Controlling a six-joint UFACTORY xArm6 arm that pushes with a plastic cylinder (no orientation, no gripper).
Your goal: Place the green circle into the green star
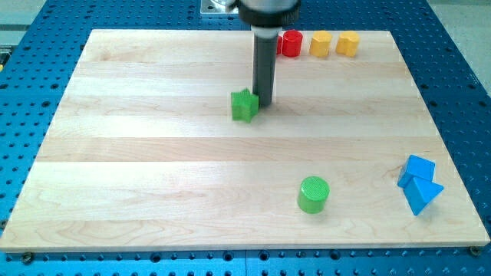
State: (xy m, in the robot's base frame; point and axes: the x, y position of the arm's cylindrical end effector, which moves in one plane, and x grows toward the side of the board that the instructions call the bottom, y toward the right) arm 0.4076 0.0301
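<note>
The green circle (313, 194) is a short green cylinder standing on the wooden board (153, 153) at the lower middle right. The green star (244, 105) sits above the middle of the board, up and to the left of the circle. My rod comes down from the view's top, and my tip (264, 104) rests on the board right beside the star's right side, touching it or nearly so. The circle is far from my tip, toward the view's bottom right.
A red cylinder (291, 44), a yellow cylinder-like block (320, 44) and a yellow hexagon-like block (347, 44) line the board's top edge. Two blue blocks (418, 184) sit together near the right edge. The blue perforated table (31, 19) surrounds the board.
</note>
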